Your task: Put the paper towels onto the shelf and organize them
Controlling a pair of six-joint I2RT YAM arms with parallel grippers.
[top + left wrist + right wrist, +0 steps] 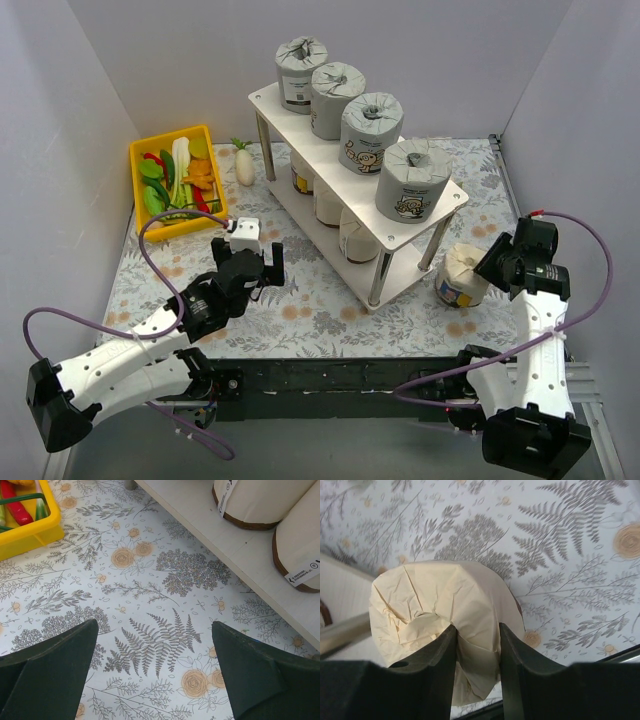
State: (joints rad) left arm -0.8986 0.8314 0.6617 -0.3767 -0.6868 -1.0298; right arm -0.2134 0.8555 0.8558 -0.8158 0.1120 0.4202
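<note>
Several grey paper towels (371, 130) stand in a row on the shelf's top board (262, 98). Three cream rolls (360, 240) sit on the lower board, two of which show in the left wrist view (260, 500) above the board (225, 535). One more cream roll (462, 275) hangs above the table by the shelf's near right leg. My right gripper (495, 265) is shut on its crumpled wrapping; in the right wrist view my gripper (477, 630) pinches the roll (445, 595) near its twisted top. My left gripper (262, 268) hovers open over bare tablecloth (154, 627), left of the shelf.
A yellow bin (140, 155) of vegetables sits at the back left, and its corner shows in the left wrist view (30, 535). A white radish (244, 165) lies between it and the shelf. The shelf's metal leg (340, 635) is close to the held roll. White walls surround the floral cloth.
</note>
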